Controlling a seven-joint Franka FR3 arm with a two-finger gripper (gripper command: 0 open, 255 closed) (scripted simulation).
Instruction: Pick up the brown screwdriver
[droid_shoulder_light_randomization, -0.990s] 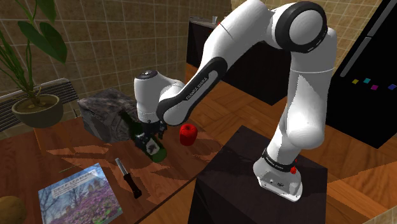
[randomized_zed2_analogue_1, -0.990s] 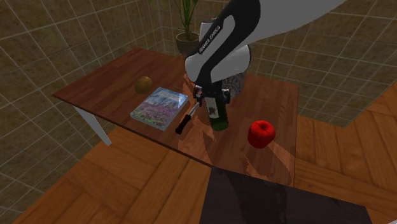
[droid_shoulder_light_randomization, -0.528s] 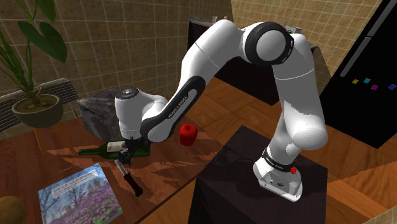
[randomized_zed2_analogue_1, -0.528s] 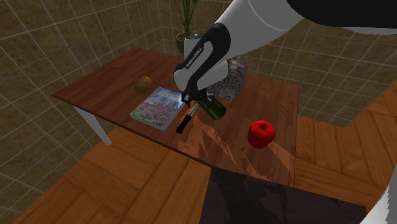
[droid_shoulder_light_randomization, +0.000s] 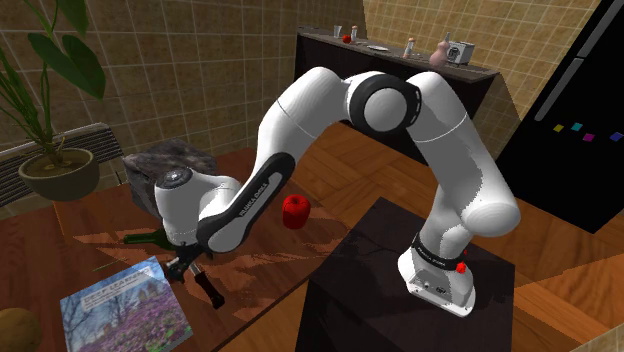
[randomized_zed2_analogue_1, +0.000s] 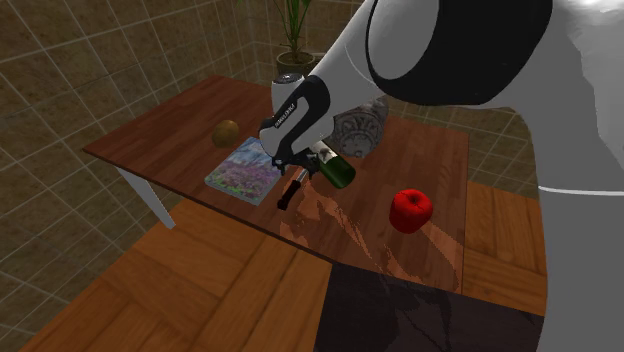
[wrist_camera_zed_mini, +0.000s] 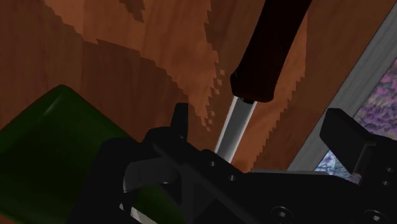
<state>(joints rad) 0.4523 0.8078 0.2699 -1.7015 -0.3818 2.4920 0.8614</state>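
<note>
Open pincer (wrist_camera_zed_mini: 259, 121) straddles the screwdriver (wrist_camera_zed_mini: 264, 63) shaft, not touching; the shoulder view adds an apple (droid_shoulder_light_randomization: 295, 211) well to its right.

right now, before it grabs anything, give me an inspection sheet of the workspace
surface: wooden table on white legs
job's things: screwdriver, dark handle, metal shaft, lying flat beside the book
clutter: green bottle on its side; red apple; book; brown round fruit; grey rock; potted plant
gripper: gripper open, low over the screwdriver, fingers either side of its shaft, not touching
cables: nothing seen
surroundings: tiled walls, wood floor, dark counter
</note>
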